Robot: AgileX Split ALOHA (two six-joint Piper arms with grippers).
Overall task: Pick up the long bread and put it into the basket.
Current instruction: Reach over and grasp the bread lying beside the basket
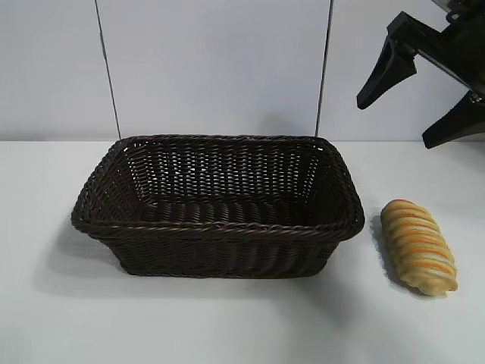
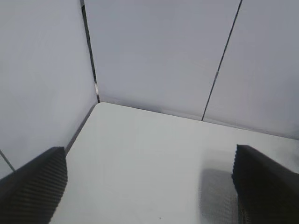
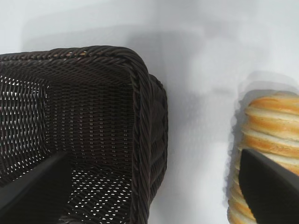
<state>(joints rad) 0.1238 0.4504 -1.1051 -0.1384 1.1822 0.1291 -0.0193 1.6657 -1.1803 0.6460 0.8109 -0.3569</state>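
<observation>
Nothing is done yet: the long bread [image 1: 418, 246] lies near the surface's right edge, beside the empty basket [image 1: 220, 226]. The right gripper [image 1: 420, 98] hangs above, jaws wide and empty; the left gripper [image 2: 149, 186] likewise holds nothing, jaws wide.

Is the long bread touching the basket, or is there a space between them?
Apart. The exterior view shows a strip of bare white table between the long bread and the basket; the right wrist view shows the same gap.

A bare lab test cell: a plain white table [image 1: 227, 326] beneath the right gripper [image 1: 424, 98], closed in by seamed white wall panels [image 1: 212, 68].
</observation>
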